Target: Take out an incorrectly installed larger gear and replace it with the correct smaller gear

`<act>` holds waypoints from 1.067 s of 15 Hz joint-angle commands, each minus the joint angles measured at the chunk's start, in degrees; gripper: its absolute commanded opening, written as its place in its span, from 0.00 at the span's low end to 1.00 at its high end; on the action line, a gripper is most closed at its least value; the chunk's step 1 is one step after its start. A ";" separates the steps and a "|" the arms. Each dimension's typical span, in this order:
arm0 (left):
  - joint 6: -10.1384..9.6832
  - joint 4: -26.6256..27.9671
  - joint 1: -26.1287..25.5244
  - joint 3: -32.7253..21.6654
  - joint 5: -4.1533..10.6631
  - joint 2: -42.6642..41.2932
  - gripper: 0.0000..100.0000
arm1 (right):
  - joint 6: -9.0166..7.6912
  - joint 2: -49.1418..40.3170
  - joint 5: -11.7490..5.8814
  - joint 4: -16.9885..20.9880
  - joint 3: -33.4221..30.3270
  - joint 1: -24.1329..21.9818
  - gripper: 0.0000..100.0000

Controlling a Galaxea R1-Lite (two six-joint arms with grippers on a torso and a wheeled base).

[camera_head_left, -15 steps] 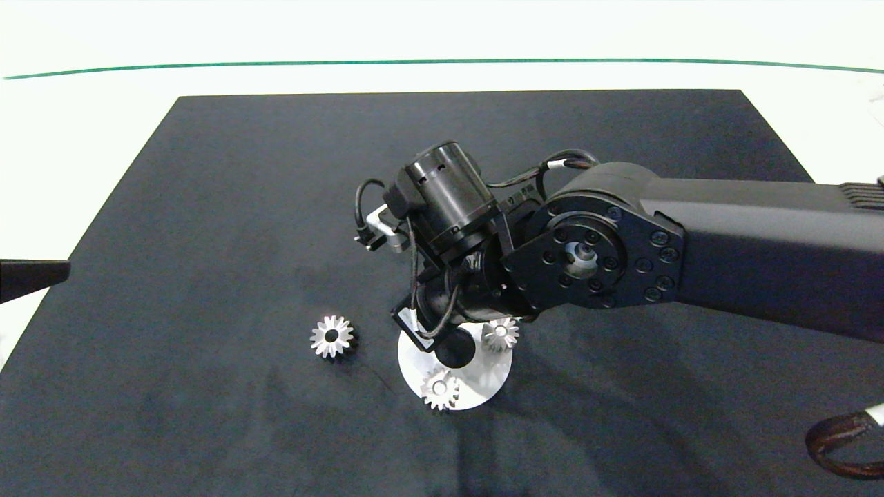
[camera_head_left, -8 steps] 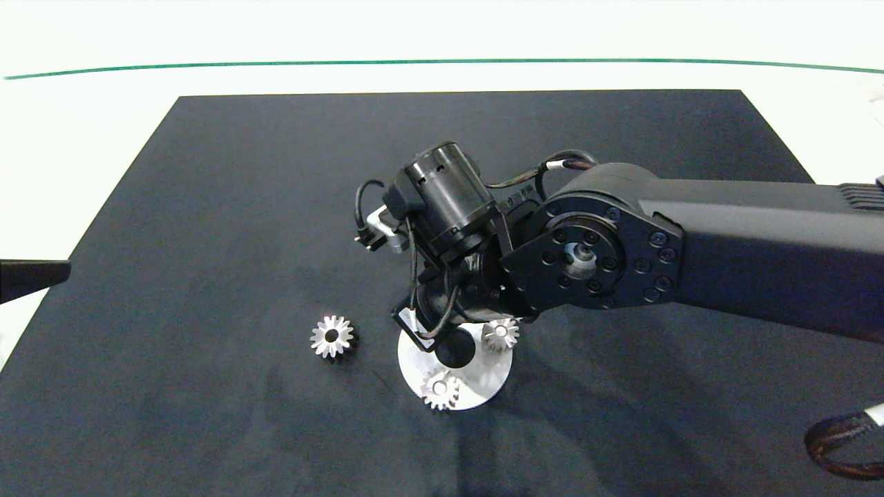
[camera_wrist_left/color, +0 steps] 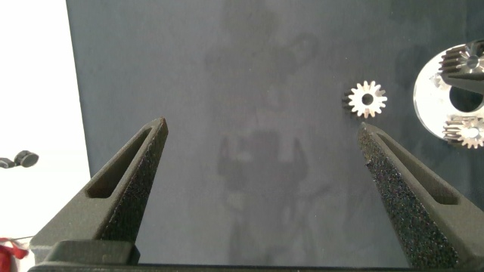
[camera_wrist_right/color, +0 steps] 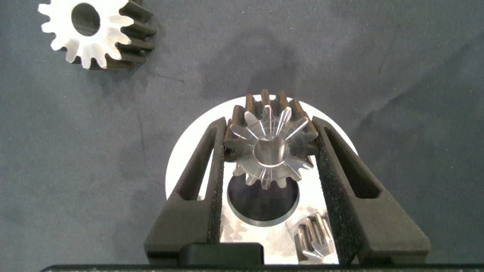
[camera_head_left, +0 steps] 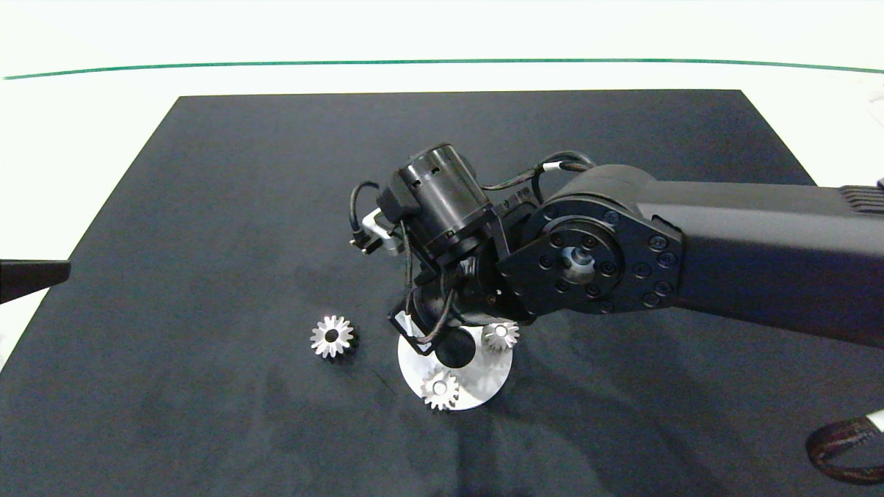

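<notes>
In the right wrist view my right gripper (camera_wrist_right/color: 266, 132) is shut on the smaller gear (camera_wrist_right/color: 266, 147), a silver bevel gear pinched from both sides. It is at the far side of a white round plate, beside the round hole (camera_wrist_right/color: 263, 202) in the middle. In the head view the wrist hides this gear. The larger gear (camera_head_left: 332, 336) (camera_wrist_right/color: 94, 34), with star-like teeth and a dark bore, lies loose on the black mat left of the plate (camera_head_left: 487, 383). My left gripper (camera_wrist_left/color: 263, 130) stands open with nothing in it, far off at the mat's left side.
Two more silver gears sit on the plate, one at its near rim (camera_head_left: 440, 388) and one at its right (camera_head_left: 500, 335) (camera_wrist_right/color: 314, 238). The black mat (camera_head_left: 207, 207) lies on a white table. A dark looped cable (camera_head_left: 839, 449) rests at the near right corner.
The right wrist has stayed in place over the plate, still shut on the gear. The loose gear, the plate's gears and the left arm have not moved.
</notes>
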 commanded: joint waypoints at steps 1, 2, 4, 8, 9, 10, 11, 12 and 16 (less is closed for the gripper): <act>0.00 0.22 0.00 -0.01 0.09 0.08 1.00 | -0.05 -0.14 -0.33 0.20 0.01 0.02 0.22; 0.00 0.22 0.00 -0.01 0.09 0.08 1.00 | -0.05 -0.14 -0.60 0.20 0.01 0.02 0.22; 0.00 0.22 -0.09 -0.01 0.09 -0.01 1.00 | -0.05 -0.14 -0.68 0.20 0.01 -0.07 0.22; 0.00 0.22 -0.09 0.08 0.09 -0.01 1.00 | -0.05 -0.05 -0.77 0.20 0.01 -0.16 0.22; 0.00 0.22 -0.09 0.08 0.09 0.08 1.00 | -0.05 -0.14 -0.68 0.20 0.01 -0.16 0.22; 0.08 0.22 -0.09 0.08 0.09 0.08 1.00 | -0.05 -0.14 -0.68 0.20 0.01 -0.16 0.22; 0.00 0.22 -0.79 0.08 0.09 0.08 1.00 | -0.05 -0.05 -0.77 0.20 0.01 -0.07 0.22; 0.00 0.22 -0.88 0.26 0.09 0.08 1.00 | -0.05 -0.05 -0.77 0.20 0.01 -0.07 0.22; 0.00 0.14 -0.79 0.26 0.09 0.08 1.00 | -0.05 -0.05 -0.77 0.20 0.43 0.02 0.22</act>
